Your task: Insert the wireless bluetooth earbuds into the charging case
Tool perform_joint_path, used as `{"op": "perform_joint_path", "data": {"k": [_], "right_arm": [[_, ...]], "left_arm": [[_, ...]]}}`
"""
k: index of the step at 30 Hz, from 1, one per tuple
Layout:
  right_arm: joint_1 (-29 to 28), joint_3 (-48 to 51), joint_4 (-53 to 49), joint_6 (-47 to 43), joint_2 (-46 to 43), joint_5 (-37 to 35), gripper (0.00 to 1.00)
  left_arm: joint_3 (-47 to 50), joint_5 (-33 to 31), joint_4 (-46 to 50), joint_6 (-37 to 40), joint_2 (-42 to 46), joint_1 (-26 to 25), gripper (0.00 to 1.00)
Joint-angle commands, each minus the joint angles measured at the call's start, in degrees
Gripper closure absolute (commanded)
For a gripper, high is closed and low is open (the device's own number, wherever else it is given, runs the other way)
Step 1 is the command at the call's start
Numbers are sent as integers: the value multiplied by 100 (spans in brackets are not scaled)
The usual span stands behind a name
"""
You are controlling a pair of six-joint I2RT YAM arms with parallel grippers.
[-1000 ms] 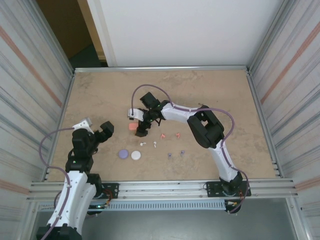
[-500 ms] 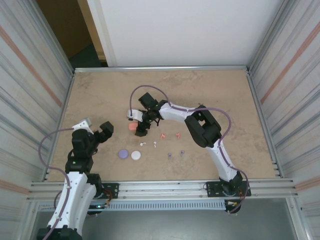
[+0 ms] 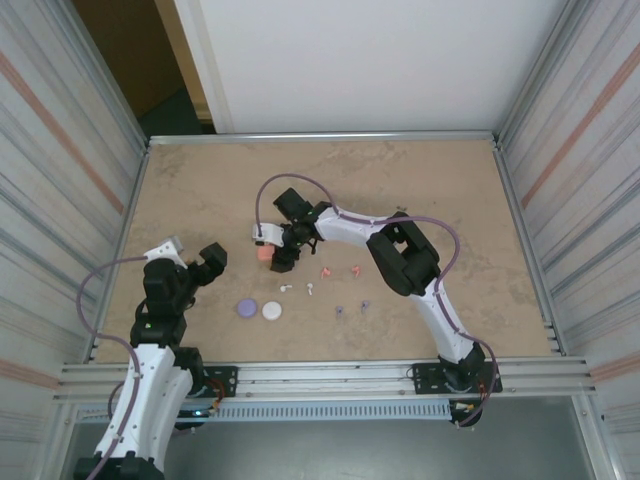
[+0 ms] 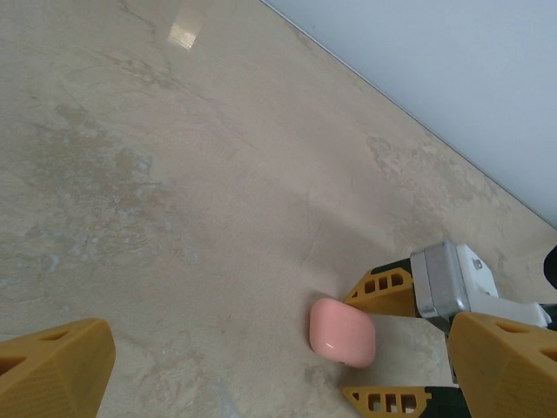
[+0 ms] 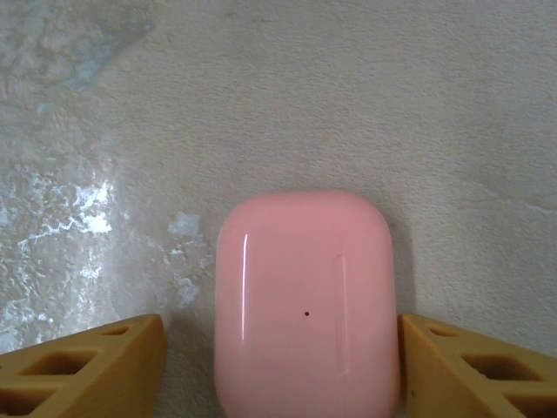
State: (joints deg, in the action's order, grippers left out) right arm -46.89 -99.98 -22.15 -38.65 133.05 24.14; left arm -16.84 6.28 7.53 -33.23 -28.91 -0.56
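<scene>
right gripper [image 3: 272, 251] is stretched out over the beige marbled tabletop [image 3: 200, 190], down at the smooth pink rounded plastic charging case [image 3: 263, 254]. the case lies flat mid-table with its lid shut. right wrist view: the pink case [image 5: 305, 305] sits between the yellow fingers [image 5: 87, 370]. the finger at the right edge of that view touches or nearly touches the case side, the other has a clear gap. so the jaws are part open and straddle the case, no clamp visible. left wrist view: same case [image 4: 342, 331] with the right gripper [image 4: 352, 345] on either side of it.

left gripper [image 3: 190, 255] is well apart to the left, close to its own base. its jaws are spread wide with nothing between them, and its yellow fingertips [image 4: 52, 370] frame a view of the table, the pink case and the right gripper's fingers.

earbuds lie loose on the table, near-right of the pink case: tiny white stemmed earbuds [image 3: 286, 288] closest, tiny pink stemmed earbuds [image 3: 325, 271] further right, tiny purple stemmed earbuds [image 3: 340, 311] nearest the front edge. round purple case [image 3: 246, 309] and round white case [image 3: 272, 311] sit just beside each other, left of the white pair.
</scene>
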Motion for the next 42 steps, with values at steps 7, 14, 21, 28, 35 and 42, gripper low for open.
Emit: {"op": "perform_joint_path", "data": {"k": [7, 14, 21, 28, 35, 42], "right_arm": [[-34, 42, 203, -59, -69, -172, 58], [20, 739, 1073, 24, -779, -230, 63], [221, 1775, 1859, 138, -1827, -350, 64], [491, 2955, 2472, 199, -3031, -654, 64], [734, 3845, 2741, 71, -4223, -966, 64], [791, 4428, 2714, -105, -5202, -1199, 64]], "left_arm": [[14, -52, 86, 32, 82, -13, 1], [-128, 198, 55, 53, 43, -6, 1], [-375, 1019, -266, 218, -174, -7, 1], [-563, 2134, -1124, 143, -740, 0, 3], [-1008, 3669, -2120, -1, -1583, -31, 11], [-1488, 4652, -2857, -113, -2340, -444, 16]]}}
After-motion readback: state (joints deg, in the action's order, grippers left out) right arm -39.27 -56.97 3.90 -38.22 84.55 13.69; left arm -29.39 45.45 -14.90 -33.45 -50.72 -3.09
